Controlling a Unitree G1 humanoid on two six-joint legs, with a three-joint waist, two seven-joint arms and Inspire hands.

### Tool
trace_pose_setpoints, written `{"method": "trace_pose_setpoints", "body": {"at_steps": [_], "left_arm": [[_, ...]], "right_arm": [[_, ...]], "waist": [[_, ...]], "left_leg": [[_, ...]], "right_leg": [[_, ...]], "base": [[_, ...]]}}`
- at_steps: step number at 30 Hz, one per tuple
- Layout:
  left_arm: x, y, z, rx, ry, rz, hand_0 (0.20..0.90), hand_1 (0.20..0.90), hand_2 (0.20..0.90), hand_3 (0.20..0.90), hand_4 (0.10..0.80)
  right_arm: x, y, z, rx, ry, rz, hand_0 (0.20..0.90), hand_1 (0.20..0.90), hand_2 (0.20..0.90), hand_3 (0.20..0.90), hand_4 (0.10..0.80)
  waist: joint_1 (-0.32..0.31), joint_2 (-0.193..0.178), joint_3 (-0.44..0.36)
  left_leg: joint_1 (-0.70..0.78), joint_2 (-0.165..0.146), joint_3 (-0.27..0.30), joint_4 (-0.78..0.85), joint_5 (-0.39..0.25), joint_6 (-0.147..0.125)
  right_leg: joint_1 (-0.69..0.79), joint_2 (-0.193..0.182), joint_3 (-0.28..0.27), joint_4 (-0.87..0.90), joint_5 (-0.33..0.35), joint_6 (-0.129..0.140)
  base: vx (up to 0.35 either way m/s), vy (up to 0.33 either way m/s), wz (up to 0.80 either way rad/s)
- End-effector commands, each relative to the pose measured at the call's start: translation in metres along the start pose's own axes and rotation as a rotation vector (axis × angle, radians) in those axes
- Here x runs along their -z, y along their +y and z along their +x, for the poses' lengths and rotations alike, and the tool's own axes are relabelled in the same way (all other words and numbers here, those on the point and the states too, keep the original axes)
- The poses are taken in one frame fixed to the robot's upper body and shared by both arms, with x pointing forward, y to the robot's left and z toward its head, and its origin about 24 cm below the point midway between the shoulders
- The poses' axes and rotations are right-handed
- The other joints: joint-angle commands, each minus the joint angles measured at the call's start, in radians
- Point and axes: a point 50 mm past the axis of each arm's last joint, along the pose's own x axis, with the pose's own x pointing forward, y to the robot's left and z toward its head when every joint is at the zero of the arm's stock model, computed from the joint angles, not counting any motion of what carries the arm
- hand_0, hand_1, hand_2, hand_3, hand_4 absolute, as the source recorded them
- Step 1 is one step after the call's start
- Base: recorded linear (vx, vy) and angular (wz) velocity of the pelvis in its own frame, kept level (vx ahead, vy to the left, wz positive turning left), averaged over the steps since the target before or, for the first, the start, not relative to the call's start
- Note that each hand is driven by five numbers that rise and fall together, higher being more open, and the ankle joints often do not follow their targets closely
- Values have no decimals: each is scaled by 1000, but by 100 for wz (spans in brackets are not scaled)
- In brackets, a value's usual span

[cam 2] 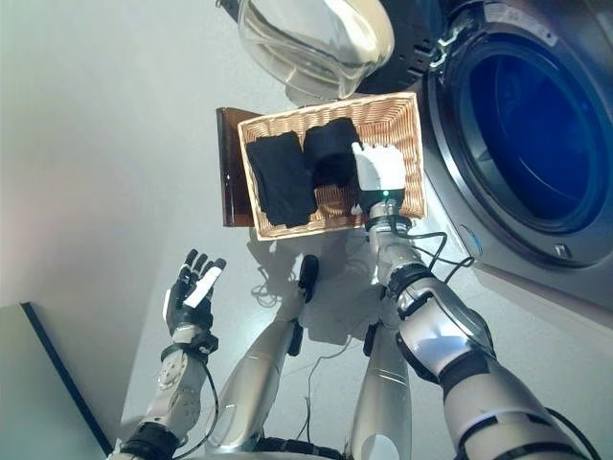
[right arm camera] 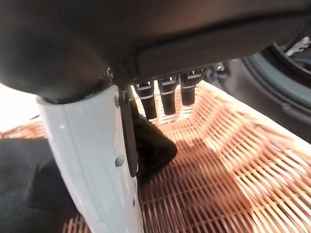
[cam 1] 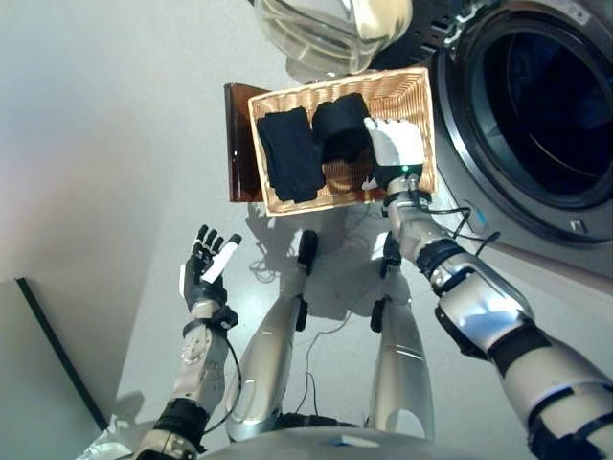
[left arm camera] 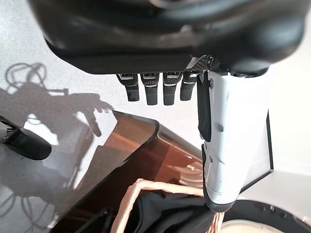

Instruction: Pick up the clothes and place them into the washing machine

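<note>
Right eye view: my right robot hand hovers open-fingered over the wicker basket, where soft, light black clothes lie bunched, best pinched at a raised fold.

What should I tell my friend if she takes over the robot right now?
Right hand: open, hanging in the basket beside the dark clothes, holding nothing.
Left hand: open and empty, off to the side above the floor.
Clothes: two dark pieces, both in the basket; the other piece lies beside the first.
Washing machine: door open; nothing can be seen in the drum.
Done: nothing moved yet.
Left: grab each piece and put it in the machine.
</note>
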Motion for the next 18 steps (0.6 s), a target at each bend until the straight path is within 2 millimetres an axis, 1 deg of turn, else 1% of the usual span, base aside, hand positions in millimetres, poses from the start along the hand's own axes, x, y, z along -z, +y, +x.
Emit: {"method": "trace_pose_setpoints", "body": {"at_steps": [1,7,11,18], "left_arm": [[-40,4,5,30,-192,12,900,900,900,900,800],[-45,-3,6,50,-214,-2,900,900,900,900,800],[-50,-7,7,61,-232,-12,900,900,900,900,800],[-58,-14,7,93,-265,-29,900,900,900,900,800]], "right_arm": [[-14,-58,33,211,-56,-29,900,900,900,900,800],[-9,-71,40,238,-16,-6,900,900,900,900,800],[-10,-82,45,266,-4,13,900,900,900,900,800],[2,-98,52,304,72,85,900,900,900,900,800]], "waist": [[43,36,20],[65,47,20],[81,55,20],[107,75,20]], "left_leg": [[-35,-2,5,-65,51,-61],[-78,-12,-9,-60,57,-59],[-106,-18,-18,-55,59,-57],[-146,-31,-35,-53,66,-54]], "right_leg": [[-23,18,-18,128,-140,-3],[-59,3,-29,140,-140,-1],[-78,-5,-39,144,-140,1],[-112,-19,-45,152,-140,4]], "base": [[-8,19,13],[-2,19,8],[-3,29,3],[-7,30,8]]}}
